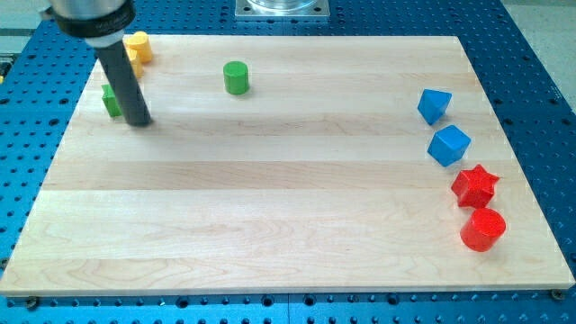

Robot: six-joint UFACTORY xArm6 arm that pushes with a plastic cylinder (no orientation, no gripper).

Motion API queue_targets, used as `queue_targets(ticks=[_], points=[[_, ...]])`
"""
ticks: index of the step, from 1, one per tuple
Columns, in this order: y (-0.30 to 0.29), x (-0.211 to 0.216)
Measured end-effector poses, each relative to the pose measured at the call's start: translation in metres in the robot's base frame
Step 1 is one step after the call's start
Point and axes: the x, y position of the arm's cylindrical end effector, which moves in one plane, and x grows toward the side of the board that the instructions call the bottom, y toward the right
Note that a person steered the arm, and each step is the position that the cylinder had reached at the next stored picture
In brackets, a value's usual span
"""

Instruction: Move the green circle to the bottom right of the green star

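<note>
The green circle (236,77) stands near the view's top, left of centre, on the wooden board (270,207). The green star (111,100) is at the upper left, mostly hidden behind my rod. My tip (139,121) rests on the board just right of and slightly below the green star, touching or nearly touching it. The green circle is well to the right of my tip and a little higher in the view.
A yellow block (137,47) sits at the top left behind the rod. Two blue blocks (434,105) (448,145), a red star (474,185) and a red circle (482,229) line the right side. Blue perforated table (540,54) surrounds the board.
</note>
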Motion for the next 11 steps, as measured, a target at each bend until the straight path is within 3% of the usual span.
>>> queue_targets(ticks=[1,2,4,5,7,8,9,10,11], points=[[0.005,-0.006],[0.062,-0.022],[0.100,-0.097],[0.171,-0.097],[0.043,-0.015],[0.100,-0.009],[0.146,-0.033],[0.188,-0.008],[0.141,0.025]])
